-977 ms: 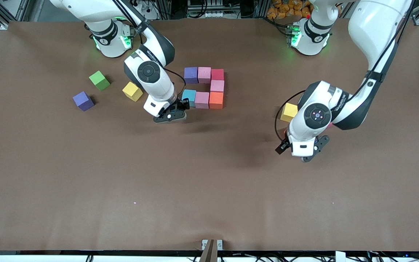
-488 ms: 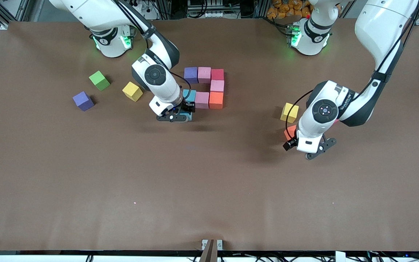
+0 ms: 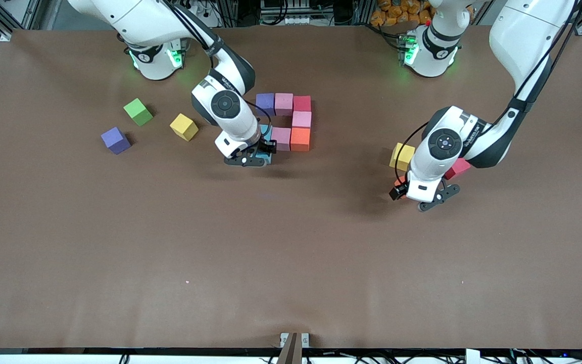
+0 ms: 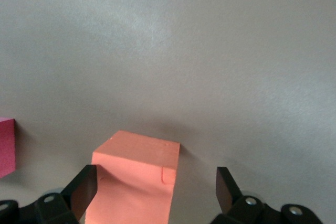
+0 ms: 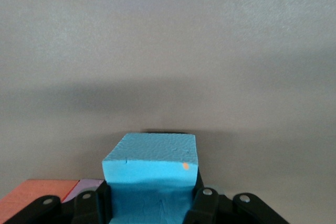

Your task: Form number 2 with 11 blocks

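Blocks [image 3: 291, 121] may scatter if your right gripper [image 3: 256, 157], fingers pinching the blue cube [image 5: 149, 174], descends misaligned; left gripper [image 4: 156, 195] fingers spread around orange cube [image 4: 135, 174].

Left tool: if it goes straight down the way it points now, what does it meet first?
Probably the orange block on the table: the open left tool stands over it, fingers either side.

Brown table [image 3: 291, 242] with scattered foam cubes [image 3: 291, 121]

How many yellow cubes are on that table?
2: one yellow foam cube beside the green foam cube, another yellow foam cube beside the left arm's tool. None seem hidden.
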You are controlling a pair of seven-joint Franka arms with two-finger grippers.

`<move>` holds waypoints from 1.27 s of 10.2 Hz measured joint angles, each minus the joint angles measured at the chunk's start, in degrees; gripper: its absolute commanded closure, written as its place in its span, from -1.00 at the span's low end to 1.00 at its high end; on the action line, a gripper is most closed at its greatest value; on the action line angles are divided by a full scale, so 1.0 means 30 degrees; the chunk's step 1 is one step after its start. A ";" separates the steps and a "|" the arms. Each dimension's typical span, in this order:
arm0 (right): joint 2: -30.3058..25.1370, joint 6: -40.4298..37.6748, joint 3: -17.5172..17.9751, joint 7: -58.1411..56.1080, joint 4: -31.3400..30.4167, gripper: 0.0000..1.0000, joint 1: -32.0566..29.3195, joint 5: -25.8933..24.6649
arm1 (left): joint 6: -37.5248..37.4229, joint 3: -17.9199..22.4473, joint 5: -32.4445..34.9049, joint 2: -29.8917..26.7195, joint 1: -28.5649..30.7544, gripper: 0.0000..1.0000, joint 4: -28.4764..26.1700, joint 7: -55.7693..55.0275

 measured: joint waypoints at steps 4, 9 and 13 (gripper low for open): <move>0.0044 -0.0048 -0.0232 0.0014 -0.0047 0.23 0.0093 -0.0027 | -0.0002 0.0000 0.0191 -0.0117 0.0568 -1.00 -0.0309 0.1035; 0.0184 -0.0049 -0.0397 0.0014 -0.0060 0.19 0.0095 -0.0037 | 0.0058 -0.0035 0.0191 -0.0288 0.0750 -1.00 -0.0332 0.1373; 0.0210 -0.0049 -0.0437 0.0014 -0.0060 0.03 0.0095 -0.0038 | 0.0114 -0.0088 0.0193 -0.0377 0.0848 -1.00 -0.0332 0.4177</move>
